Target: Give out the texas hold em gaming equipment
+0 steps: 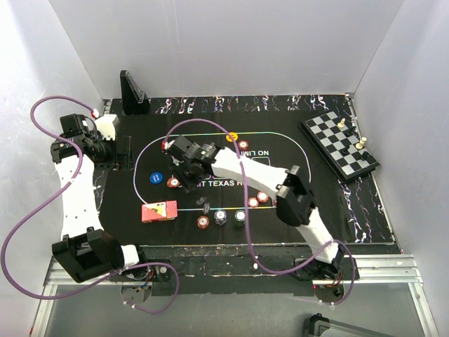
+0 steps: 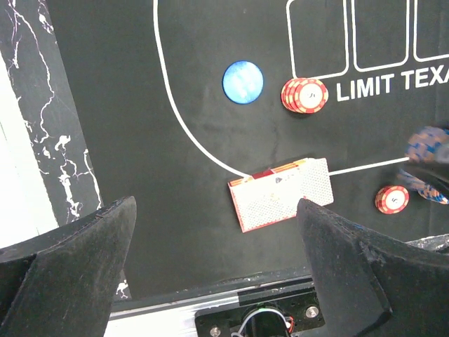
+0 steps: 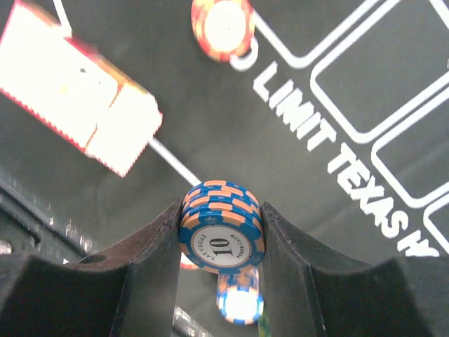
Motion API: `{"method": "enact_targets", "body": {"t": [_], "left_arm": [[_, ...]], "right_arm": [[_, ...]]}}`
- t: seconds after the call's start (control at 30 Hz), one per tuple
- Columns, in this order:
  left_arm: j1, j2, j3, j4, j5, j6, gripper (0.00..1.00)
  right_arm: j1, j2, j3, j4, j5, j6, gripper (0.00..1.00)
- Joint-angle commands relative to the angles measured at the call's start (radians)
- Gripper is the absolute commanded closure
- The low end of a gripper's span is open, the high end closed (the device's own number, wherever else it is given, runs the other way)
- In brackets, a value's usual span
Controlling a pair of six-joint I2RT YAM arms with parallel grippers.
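White print on the mat (image 2: 196, 203): the left wrist view catches "LIMIT TEXA", cut off at the frame edge. Over to the right wrist view, same print running on a slant, "LIMIT TEXAS", then a letter or two lost at the edge. From above only pieces show, "NO LI" and "IT TEXAS H", the middle hidden. And there's a bold "10" on the face of the blue chips (image 3: 222, 244), with "LAS VEGAS" curving beside it. The rest of that ring is too small to read.
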Motion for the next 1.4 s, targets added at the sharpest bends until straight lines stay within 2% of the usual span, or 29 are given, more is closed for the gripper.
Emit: {"method": "enact_targets", "body": {"t": [0.0, 0.13, 0.43, 0.73, 0.8, 0.9, 1.37], "left_arm": [[0.005, -0.012, -0.007, 0.031, 0.027, -0.007, 0.0], [0.005, 0.002, -0.01, 0.037, 0.031, -0.001, 0.0], [0.007, 0.029, -0.027, 0.057, 0.03, 0.017, 0.0], [0.008, 0.031, -0.045, 0.064, 0.017, 0.02, 0.0], [0.007, 0.028, -0.045, 0.064, 0.016, 0.019, 0.0], [0.007, 0.029, -0.039, 0.057, 0.016, 0.016, 0.0], [0.005, 0.02, -0.024, 0.043, -0.001, 0.019, 0.0]], "right_arm": [[-0.046, 0.184, 0.234, -0.069, -0.021, -0.038, 0.99], [-0.07, 0.3, 0.36, -0.07, -0.061, -0.02, 0.99], [-0.075, 0.407, 0.396, -0.004, -0.082, -0.02, 0.97], [-0.072, 0.398, 0.347, 0.021, -0.16, -0.008, 0.53], [-0.067, 0.389, 0.331, 0.03, -0.165, -0.009, 0.4], [-0.055, 0.387, 0.342, 0.029, -0.183, -0.017, 0.3], [-0.029, 0.387, 0.327, 0.024, -0.183, 0.0, 0.3]]}}
